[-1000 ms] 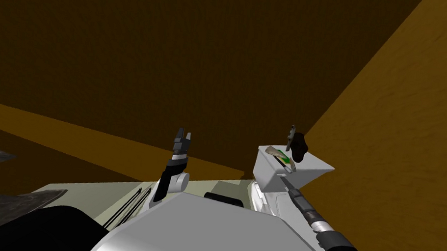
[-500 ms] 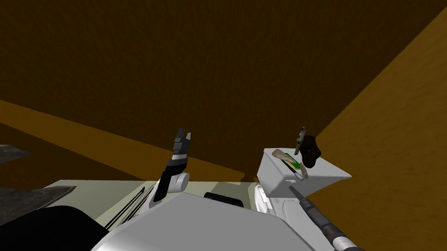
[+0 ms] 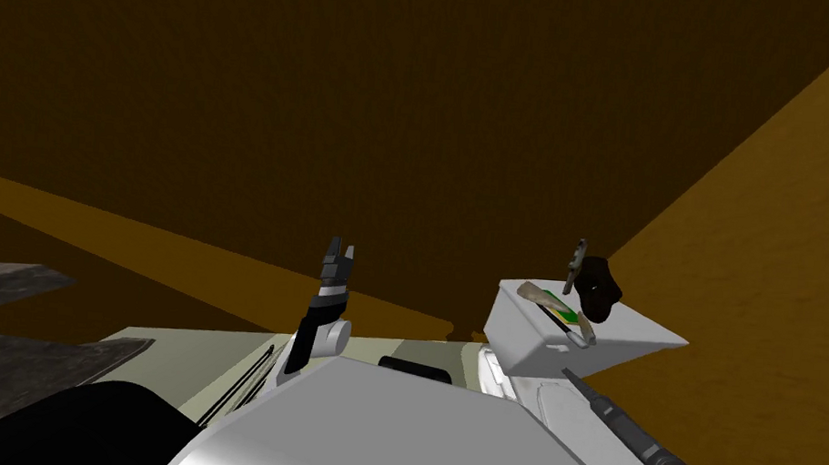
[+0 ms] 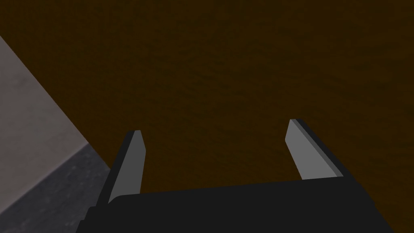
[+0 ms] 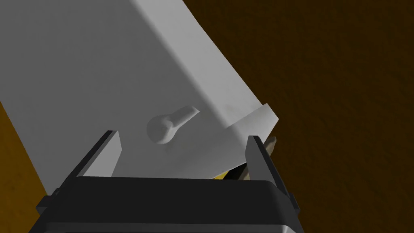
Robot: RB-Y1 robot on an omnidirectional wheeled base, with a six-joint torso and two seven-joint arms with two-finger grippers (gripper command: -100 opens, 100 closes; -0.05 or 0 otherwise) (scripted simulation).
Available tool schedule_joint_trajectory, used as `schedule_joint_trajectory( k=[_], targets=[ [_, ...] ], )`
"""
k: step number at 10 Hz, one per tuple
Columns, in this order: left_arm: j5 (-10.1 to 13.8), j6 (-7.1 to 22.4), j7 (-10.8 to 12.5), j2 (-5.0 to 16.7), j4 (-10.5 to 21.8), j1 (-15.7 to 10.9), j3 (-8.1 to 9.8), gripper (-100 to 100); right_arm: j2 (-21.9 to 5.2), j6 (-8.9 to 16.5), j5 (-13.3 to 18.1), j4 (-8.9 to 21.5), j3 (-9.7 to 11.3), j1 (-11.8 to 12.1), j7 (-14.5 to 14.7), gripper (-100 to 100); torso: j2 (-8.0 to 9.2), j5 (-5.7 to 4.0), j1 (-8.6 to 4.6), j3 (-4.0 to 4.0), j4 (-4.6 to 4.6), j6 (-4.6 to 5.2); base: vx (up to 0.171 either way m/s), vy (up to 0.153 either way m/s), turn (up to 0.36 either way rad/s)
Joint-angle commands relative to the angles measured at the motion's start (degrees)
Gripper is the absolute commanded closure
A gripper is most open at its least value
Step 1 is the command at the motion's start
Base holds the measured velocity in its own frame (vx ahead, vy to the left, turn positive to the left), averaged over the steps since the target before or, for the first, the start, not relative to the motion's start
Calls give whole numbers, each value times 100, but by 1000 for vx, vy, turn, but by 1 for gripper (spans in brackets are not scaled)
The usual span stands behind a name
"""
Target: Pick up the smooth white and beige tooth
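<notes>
Pre-grasp stage. The tooth (image 3: 543, 297), a long beige-and-white piece, lies on top of the white cabinet (image 3: 524, 342) at the right centre of the head view, with a green object (image 3: 567, 317) touching or just beside it. The right hand (image 3: 583, 275) hovers at the tooth's near side with fingers spread, holding nothing. In its wrist view, a beige tip shows beside one finger. The left hand (image 3: 340, 249), also spread and empty, is raised at frame centre. Judged next move: centre the fingers across the tooth, lower, and close clear of the green object. No brand, label or writing is legible.
</notes>
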Motion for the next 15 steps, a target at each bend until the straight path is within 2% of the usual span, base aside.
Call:
schedule_joint_trajectory(
  k=[1,2,3,4,5,6,8,9,10,11,13,14,15],
  targets=[
    [0,0,0,0,0,0,0,0,-286,77,-31,286,-39,193,103,-100,0,0,0,0,0,0,37,89,76],
    [0,0,0,0,0,0,0,0,-440,77,-31,287,-39,193,103,-100,-2,1,8,-1,0,0,38,58,16],
    [0,0,0,0,0,0,0,0,-608,121,-61,499,-70,315,153,-100,-3,0,1,-1,0,0,34,61,50],
    [0,0,0,0,0,0,0,0,-724,121,-61,499,-70,315,153,-100,-2,-1,0,-1,0,0,33,48,19],
    [0,0,0,0,0,0,0,0,-905,166,-91,711,-101,436,202,-100,-2,-1,-4,-1,0,0,37,54,46],
    [0,0,0,0,0,0,0,0,-1005,166,-91,711,-101,436,202,-100,-3,-1,-2,-2,0,0,25,43,22],
    [0,0,0,0,0,0,0,0,-1420,254,-149,1126,-161,669,299,-100,0,-2,-4,0,0,-1,40,68,70],
    [0,0,0,0,0,0,0,0,-1552,254,-149,1126,-161,669,299,-100,-7,1,6,-4,-1,-1,41,60,8],
    [0,0,0,0,0,0,0,0,-1768,295,-177,1325,-189,780,345,-100,-4,0,2,-3,-1,1,34,50,24],
    [0,0,0,0,0,0,0,0,-1814,295,-177,1325,-189,780,345,-100,-2,-1,-2,-1,0,0,26,37,23],
    [0,0,0,0,0,0,0,0,-2228,373,-229,1695,-244,988,431,-100,1,-2,-6,1,1,-1,31,56,53],
    [0,0,0,0,0,0,0,0,-2306,373,-229,1695,-244,988,431,-100,-2,-1,1,-1,0,0,32,54,21],
    [0,0,0,0,0,0,0,0,-2504,409,-253,1863,-269,1083,471,-100,0,-1,0,0,0,1,32,58,43]
  ],
)
